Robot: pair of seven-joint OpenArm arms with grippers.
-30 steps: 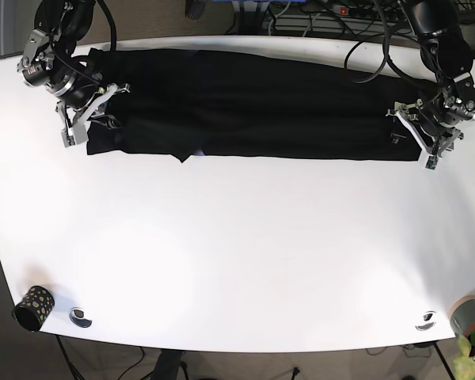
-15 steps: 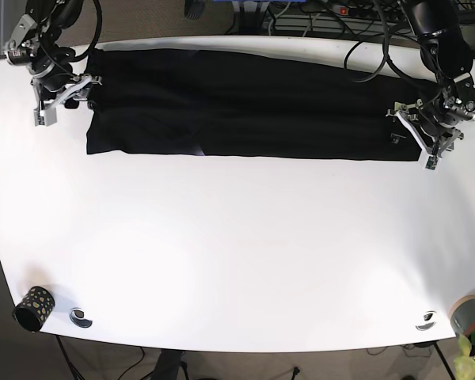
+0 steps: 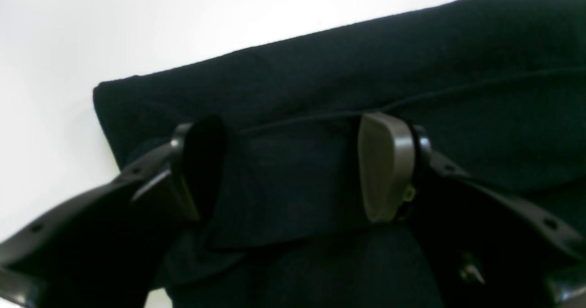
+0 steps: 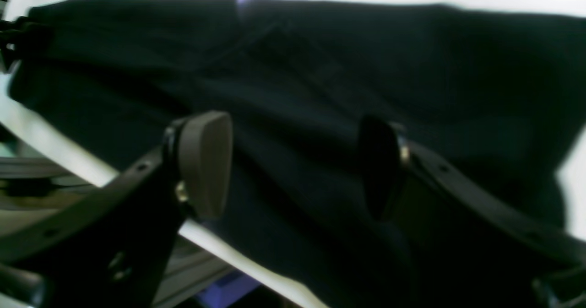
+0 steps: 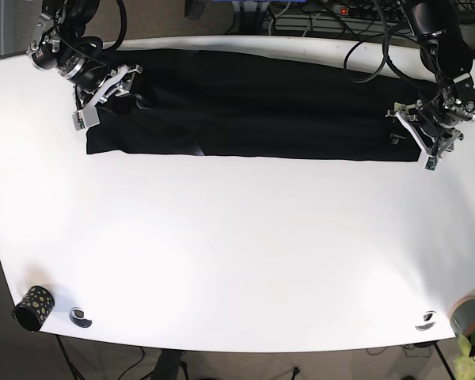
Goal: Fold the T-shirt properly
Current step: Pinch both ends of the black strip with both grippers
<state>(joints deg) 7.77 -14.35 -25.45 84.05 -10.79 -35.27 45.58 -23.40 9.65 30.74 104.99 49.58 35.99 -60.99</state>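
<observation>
A wide white counter [image 5: 237, 261] carries a long black folded cloth T-shirt [image 5: 253, 103] stretched across its far side. At the picture's left end, the right arm's tool [image 5: 103, 93] hangs over the shirt's end, its two padded fingers [image 4: 203, 164] spread apart with dark cloth showing between and beneath them. At the picture's right end, the left arm's tool [image 5: 429, 134] sits at the shirt's opposite end, fingers [image 3: 384, 166] also spread apart, a folded edge of the cloth lying between them. Nearer the front left corner stands a small black cup with pale dots [image 5: 33, 307]. A grey plant pot sits at the front right corner.
</observation>
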